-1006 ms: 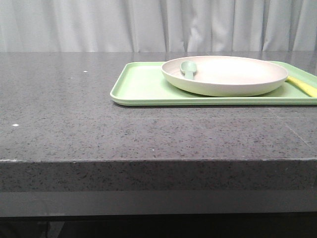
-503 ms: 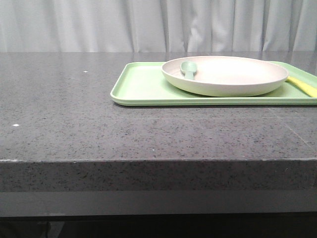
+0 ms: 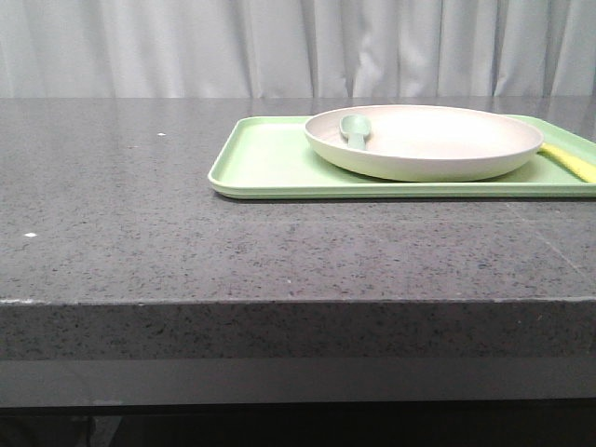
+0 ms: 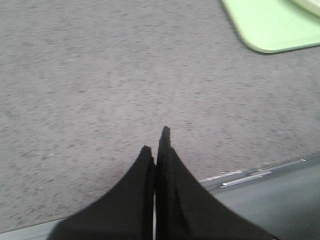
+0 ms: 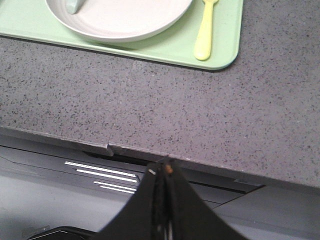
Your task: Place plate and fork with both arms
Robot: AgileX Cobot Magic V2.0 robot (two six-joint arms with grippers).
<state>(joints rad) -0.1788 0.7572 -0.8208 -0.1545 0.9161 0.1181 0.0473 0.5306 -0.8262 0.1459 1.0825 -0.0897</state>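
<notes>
Front view: plate (image 3: pixel 424 142) on tray (image 3: pixel 265 163), fork (image 3: pixel 569 161) beside it, both on the table (image 3: pixel 140 214); left wrist: left pincer (image 4: pixel 157 142) closed, empty, well apart from tray; right wrist: right pincer (image 5: pixel 161 172) closed, empty, at the table edge, fork well ahead.

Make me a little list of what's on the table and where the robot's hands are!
plate: sits on the tray, spoon in it
spoon: grey-green, lying in the plate at its left side
fork: pale yellow, on the tray to the right of the plate
tray: light green, on the grey table
left end effector: shut, empty, over bare table near its front edge
right end effector: shut, empty, at the table's front edge
</notes>
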